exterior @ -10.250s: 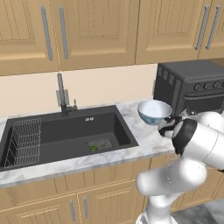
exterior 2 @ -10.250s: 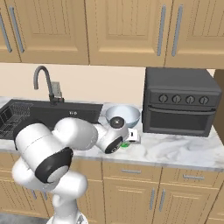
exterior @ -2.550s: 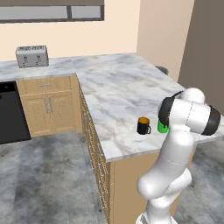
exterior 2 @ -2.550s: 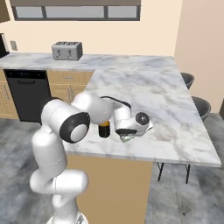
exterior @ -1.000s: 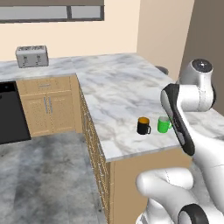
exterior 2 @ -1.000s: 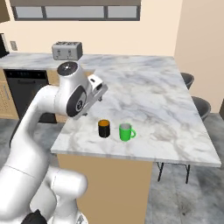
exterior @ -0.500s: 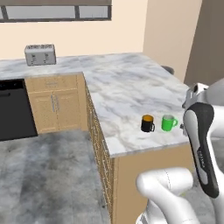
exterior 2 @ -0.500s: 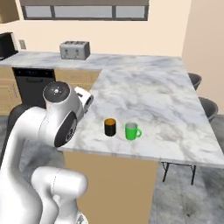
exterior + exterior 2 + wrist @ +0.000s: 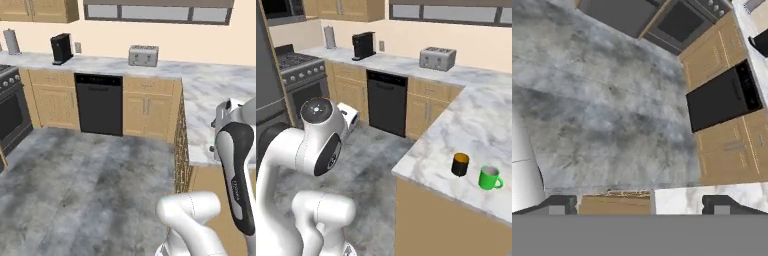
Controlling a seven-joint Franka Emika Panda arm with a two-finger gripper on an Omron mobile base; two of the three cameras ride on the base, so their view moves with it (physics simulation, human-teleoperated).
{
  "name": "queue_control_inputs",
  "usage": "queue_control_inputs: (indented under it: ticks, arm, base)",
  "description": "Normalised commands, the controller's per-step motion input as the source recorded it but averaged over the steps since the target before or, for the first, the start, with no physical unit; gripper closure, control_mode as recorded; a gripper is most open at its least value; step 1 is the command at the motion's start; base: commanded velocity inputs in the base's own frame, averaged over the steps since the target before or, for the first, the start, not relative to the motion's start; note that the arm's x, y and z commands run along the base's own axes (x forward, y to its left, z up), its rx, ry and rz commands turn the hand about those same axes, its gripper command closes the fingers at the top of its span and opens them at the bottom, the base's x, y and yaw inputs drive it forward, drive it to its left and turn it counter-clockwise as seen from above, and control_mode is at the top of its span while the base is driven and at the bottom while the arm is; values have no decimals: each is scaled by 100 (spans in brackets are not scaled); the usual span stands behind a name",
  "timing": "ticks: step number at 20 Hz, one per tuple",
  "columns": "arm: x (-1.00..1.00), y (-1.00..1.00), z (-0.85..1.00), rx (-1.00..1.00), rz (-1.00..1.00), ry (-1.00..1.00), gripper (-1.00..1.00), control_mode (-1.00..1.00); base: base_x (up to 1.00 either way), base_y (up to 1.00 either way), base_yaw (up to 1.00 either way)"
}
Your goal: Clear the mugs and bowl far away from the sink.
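Standing on the marble peninsula counter (image 9: 476,131), near its front edge: two mugs — one black mug (image 9: 460,164) with an orange top, one green mug (image 9: 488,178) just beside it, apart, both upright.

Gripper (image 9: 639,204): fingers spread wide, holding nothing; the hand view shows both dark tips with grey floor (image 9: 597,105), a counter edge and cabinet fronts beyond.

Arm: folded close to the base, well apart from the mugs.

Surroundings: black dishwasher (image 9: 387,102) under the back counter, silver toaster (image 9: 437,58), black coffee machine (image 9: 363,45), range (image 9: 301,75) at the left.

Task items outstanding: bowl and sink — no entry at this station. Judged status: mugs already cleared onto a counter away from the basin; bowl presumably still to fetch.

Risks:
- Both mugs sit close to the counter's front edge; a swing of the arm or elbow past them while the base turns could knock one to the floor.
- Driving off with the arm folded low could clip cabinet fronts or the counter corner.
- A later set-down of the wide bowl next to the mugs could shove them over the edge.

Writing, brands, labels: none readable on any appliance or mug.
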Motion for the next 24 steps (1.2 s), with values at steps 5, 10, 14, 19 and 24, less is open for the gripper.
queue_control_inputs:
  ticks: [5, 10, 14, 19, 24]
  arm:
    - [0, 0, 0, 0, 0, 0, -100, 100]
    - [0, 0, 0, 0, 0, 0, -100, 100]
    - [0, 0, 0, 0, 0, 0, -100, 100]
    - [0, 0, 0, 0, 0, 0, -100, 100]
    - [0, 0, 0, 0, 0, 0, -100, 100]
  base:
    - [-35, 55, 88]
    - [-20, 42, 89]
    - [27, 11, 77]
    - [78, 4, 65]
    - [100, 0, 61]
